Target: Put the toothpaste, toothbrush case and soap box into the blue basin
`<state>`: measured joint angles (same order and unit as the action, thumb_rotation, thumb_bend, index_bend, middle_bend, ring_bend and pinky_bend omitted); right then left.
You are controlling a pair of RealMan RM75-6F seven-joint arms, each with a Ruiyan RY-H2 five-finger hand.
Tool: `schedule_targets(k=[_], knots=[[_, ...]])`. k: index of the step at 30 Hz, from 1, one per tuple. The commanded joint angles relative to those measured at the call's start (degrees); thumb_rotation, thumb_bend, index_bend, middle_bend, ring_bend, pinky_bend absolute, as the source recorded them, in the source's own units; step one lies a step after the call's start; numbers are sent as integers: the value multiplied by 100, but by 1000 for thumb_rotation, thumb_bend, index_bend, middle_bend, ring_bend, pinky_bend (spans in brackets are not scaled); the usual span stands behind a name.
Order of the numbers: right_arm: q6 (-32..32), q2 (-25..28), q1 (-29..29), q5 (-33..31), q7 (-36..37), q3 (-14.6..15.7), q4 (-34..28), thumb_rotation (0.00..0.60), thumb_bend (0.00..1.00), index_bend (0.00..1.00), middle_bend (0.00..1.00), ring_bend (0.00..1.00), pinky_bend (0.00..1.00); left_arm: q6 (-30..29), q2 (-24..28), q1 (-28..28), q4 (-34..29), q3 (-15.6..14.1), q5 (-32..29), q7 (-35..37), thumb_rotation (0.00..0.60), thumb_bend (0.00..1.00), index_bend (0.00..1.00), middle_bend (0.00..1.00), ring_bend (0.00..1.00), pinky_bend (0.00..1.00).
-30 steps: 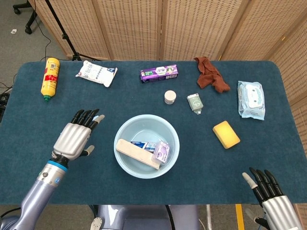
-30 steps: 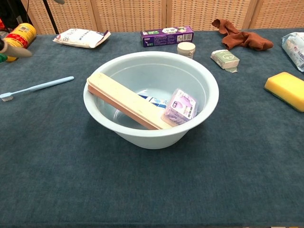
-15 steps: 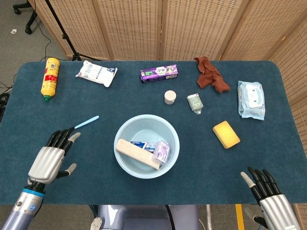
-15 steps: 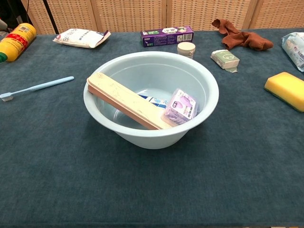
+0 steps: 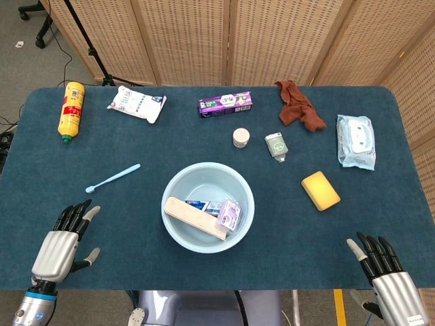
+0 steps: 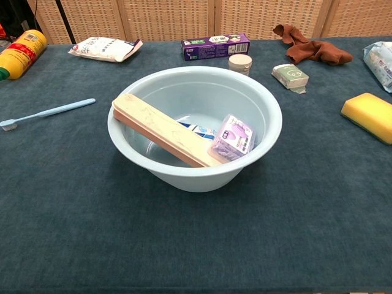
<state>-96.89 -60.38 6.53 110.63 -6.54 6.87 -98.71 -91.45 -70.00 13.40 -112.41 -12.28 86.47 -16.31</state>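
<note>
The blue basin sits mid-table. Inside it the long beige toothbrush case leans on the left rim. A purple soap box rests against the right wall. The toothpaste lies on the bottom between them, partly hidden by the case. My left hand hovers over the table's near left edge, fingers apart, holding nothing. At the near right corner my right hand is also empty with its fingers spread. Neither hand shows in the chest view.
A blue toothbrush lies left of the basin. Along the back are a yellow bottle, white pouch, purple box, small jar, green packet, brown cloth, wipes pack. A yellow sponge lies right.
My left hand has pulled back from beside the basin to the near left edge, uncovering the blue toothbrush. The right hand shifted slightly. The basin's contents stayed put.
</note>
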Motion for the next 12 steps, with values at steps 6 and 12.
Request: schedule_targets(k=[6,12], knots=[[157,-42,-50,-36,-49,20,2,600,131,0,0,0,0,184,-7,-138,87,196,60,19,600,288,0,0,0,52],[164,-51,-47,-59,-68,23,-11,600,131,0,0,0,0,327,27,-211,104,306,68,90,600,290,0,0,0,52]])
